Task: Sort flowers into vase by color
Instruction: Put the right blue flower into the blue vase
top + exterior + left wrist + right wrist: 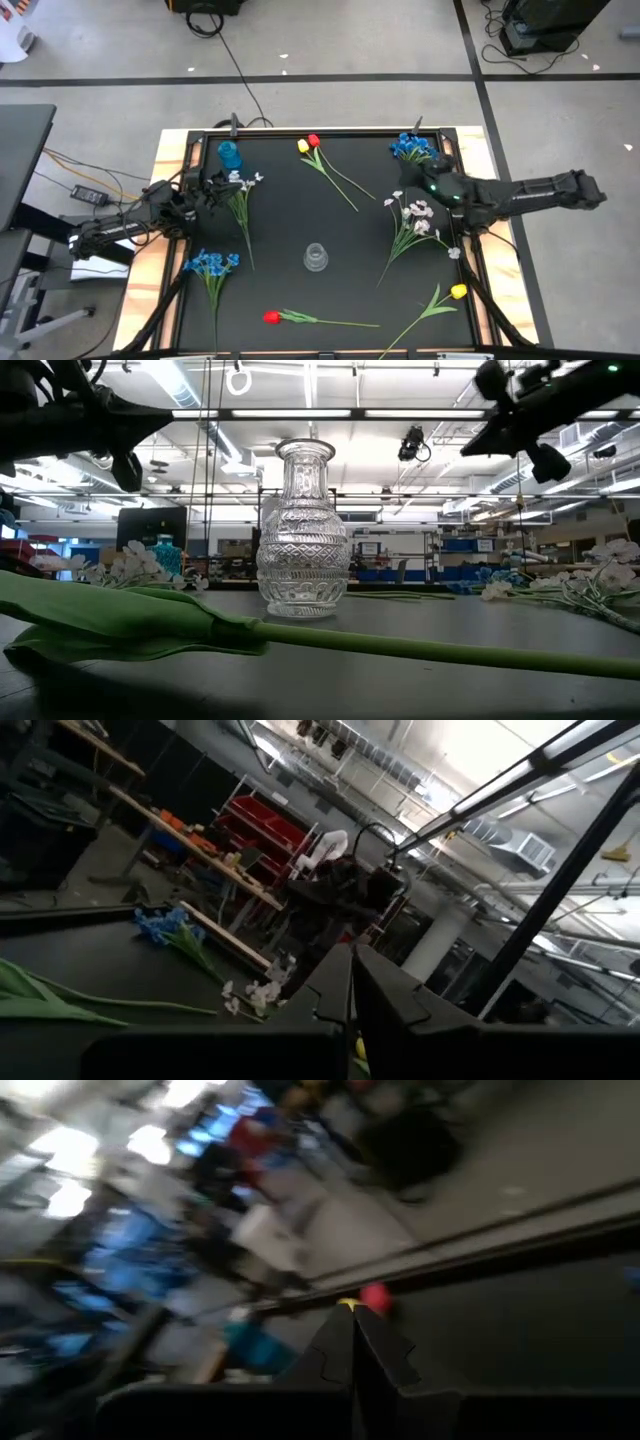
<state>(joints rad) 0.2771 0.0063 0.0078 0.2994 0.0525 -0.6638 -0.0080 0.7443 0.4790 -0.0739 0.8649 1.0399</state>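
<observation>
A clear glass vase (316, 257) (303, 530) stands upright mid-table. A blue vase (230, 154) stands near the far left corner. Flowers lie flat on the black mat: a red and a yellow tulip (310, 145) at the far side, a blue bunch (412, 146) far right, white sprigs (420, 215) on the right, a yellow tulip (458, 291) near right, a red tulip (271, 317) at the near edge, a blue bunch (210, 263) and a white sprig (243, 183) on the left. My left gripper (220, 187) (352, 990) hovers shut by the left white sprig. My right gripper (406, 174) (353, 1342) hovers shut near the far-right blue bunch. Both hold nothing.
The black mat sits in a wooden-edged frame (170, 160). Both arms are raised above the table in the low view, the left arm (100, 420) and the right arm (540, 405). A green stem and leaf (150, 622) lie close to the low camera. Bare mat surrounds the glass vase.
</observation>
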